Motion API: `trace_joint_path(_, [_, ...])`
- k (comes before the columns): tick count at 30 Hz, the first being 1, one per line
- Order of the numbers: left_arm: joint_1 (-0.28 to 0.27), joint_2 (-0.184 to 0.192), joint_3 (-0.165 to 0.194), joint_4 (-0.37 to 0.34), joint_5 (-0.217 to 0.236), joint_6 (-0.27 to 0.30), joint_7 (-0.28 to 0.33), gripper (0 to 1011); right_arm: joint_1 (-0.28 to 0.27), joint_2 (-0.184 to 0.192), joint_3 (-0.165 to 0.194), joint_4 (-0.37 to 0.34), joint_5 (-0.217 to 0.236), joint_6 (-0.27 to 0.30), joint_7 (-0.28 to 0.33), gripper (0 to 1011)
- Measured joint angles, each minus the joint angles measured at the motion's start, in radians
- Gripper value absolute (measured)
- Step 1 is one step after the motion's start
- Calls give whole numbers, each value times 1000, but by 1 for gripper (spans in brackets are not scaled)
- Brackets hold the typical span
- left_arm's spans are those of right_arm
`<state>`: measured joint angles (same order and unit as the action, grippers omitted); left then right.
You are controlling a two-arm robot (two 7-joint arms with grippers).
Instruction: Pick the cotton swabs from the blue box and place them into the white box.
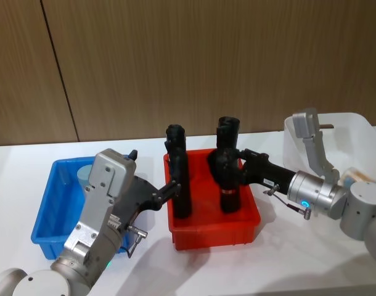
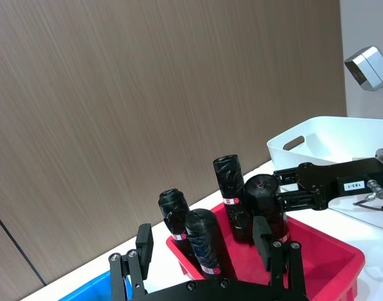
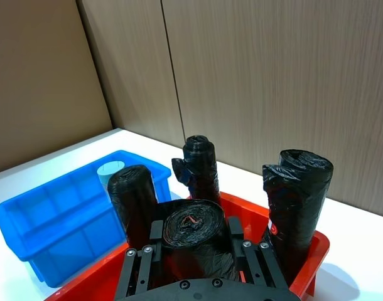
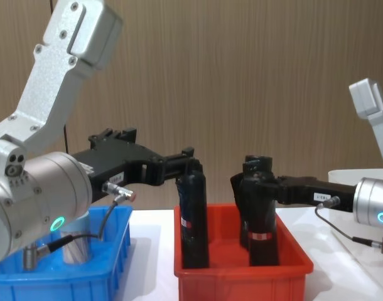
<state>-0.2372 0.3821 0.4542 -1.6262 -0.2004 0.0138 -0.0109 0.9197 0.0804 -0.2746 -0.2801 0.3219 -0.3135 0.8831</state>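
One jar of the cotton swabs (image 1: 84, 173) with a pale lid (image 3: 113, 169) stands at the far end of the blue box (image 1: 52, 209), on the table's left. My left gripper (image 1: 175, 185) is open; its fingers (image 2: 144, 241) straddle a black roll (image 2: 204, 248) at the front left of the red bin (image 1: 216, 231). My right gripper (image 1: 228, 166) is closing on another black roll (image 3: 191, 229) in that bin's right half. The white box (image 1: 354, 126) stands at the far right, behind my right arm.
Several tall black rolls with red-white labels stand upright in the red bin between the blue and white boxes. A wood-panelled wall (image 1: 188, 61) runs close behind the table. The white tabletop (image 1: 237, 271) in front of the bins is bare.
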Motion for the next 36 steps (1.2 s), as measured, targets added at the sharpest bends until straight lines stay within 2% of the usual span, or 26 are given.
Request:
trace_joint_path(8, [0, 0, 0, 0, 0, 0, 0, 1004, 14, -5, -2, 23, -6, -24, -20, 563])
trace_joint_path(12, [0, 0, 0, 0, 0, 0, 0, 1004, 9, -3, 3, -3, -8, -27, -42, 550])
trace_joint_path(19, [0, 0, 0, 0, 0, 0, 0, 1004, -67, 25, 22, -183, -11, 28, -119, 550])
trace_joint_path(22, [0, 0, 0, 0, 0, 0, 0, 1004, -119, 44, 34, -309, -10, 74, -175, 550])
trace_joint_path(24, [0, 0, 0, 0, 0, 0, 0, 1004, -138, 51, 39, -355, -9, 93, -202, 550])
trace_joint_path(25, [0, 0, 0, 0, 0, 0, 0, 1004, -161, 60, 44, -410, -9, 110, -225, 550])
trace_joint_path(28, [0, 0, 0, 0, 0, 0, 0, 1004, -187, 70, 51, -475, -8, 136, -266, 550])
trace_joint_path(31, [0, 0, 0, 0, 0, 0, 0, 1004, -230, 85, 62, -583, -8, 177, -332, 550])
trace_joint_path(35, [0, 0, 0, 0, 0, 0, 0, 1004, -262, 97, 69, -661, -12, 206, -388, 550])
trace_joint_path(36, [0, 0, 0, 0, 0, 0, 0, 1004, -277, 103, 73, -699, -14, 219, -413, 550])
